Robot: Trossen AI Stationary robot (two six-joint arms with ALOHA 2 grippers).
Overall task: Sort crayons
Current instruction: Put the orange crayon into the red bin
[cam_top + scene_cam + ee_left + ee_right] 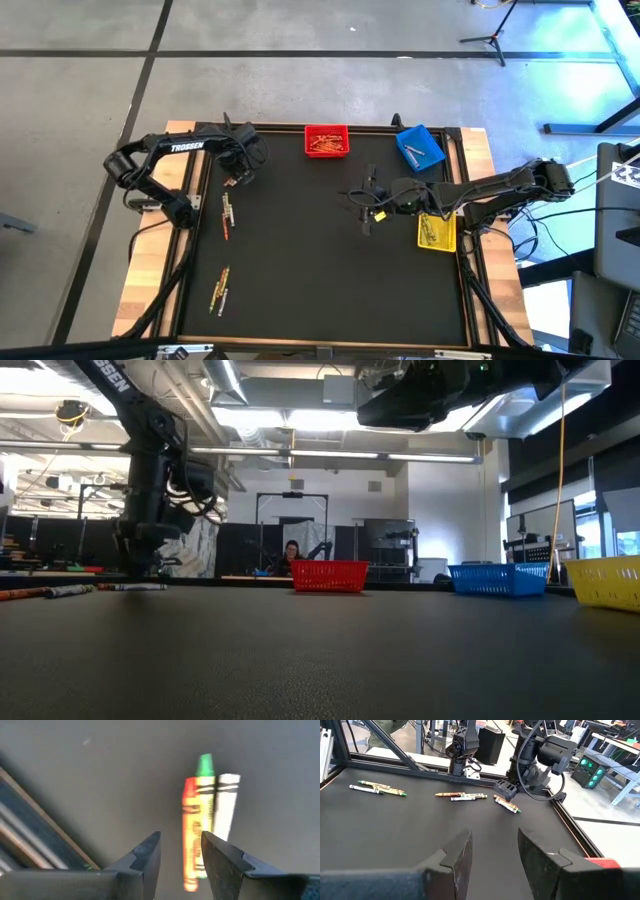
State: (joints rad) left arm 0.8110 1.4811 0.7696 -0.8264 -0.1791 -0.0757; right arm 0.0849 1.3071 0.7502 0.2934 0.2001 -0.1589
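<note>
Three crayons lie side by side flat on the black mat: an orange one [192,820], a green one [205,765] and a white one [226,805]. My left gripper [181,837] hangs open just above them, pointing down, at the table's far left [238,180]; the orange crayon shows in the gap between its fingers, untouched. More crayons lie nearby [226,215] and toward the near left [220,290]. My right gripper [494,837] waits open and empty above the mat's right middle [366,205].
A red bin [326,140] with crayons stands at the far edge, a blue bin [420,147] to its right, and a yellow bin [436,231] at the right edge under my right arm. The raised table frame [35,815] runs close beside my left gripper.
</note>
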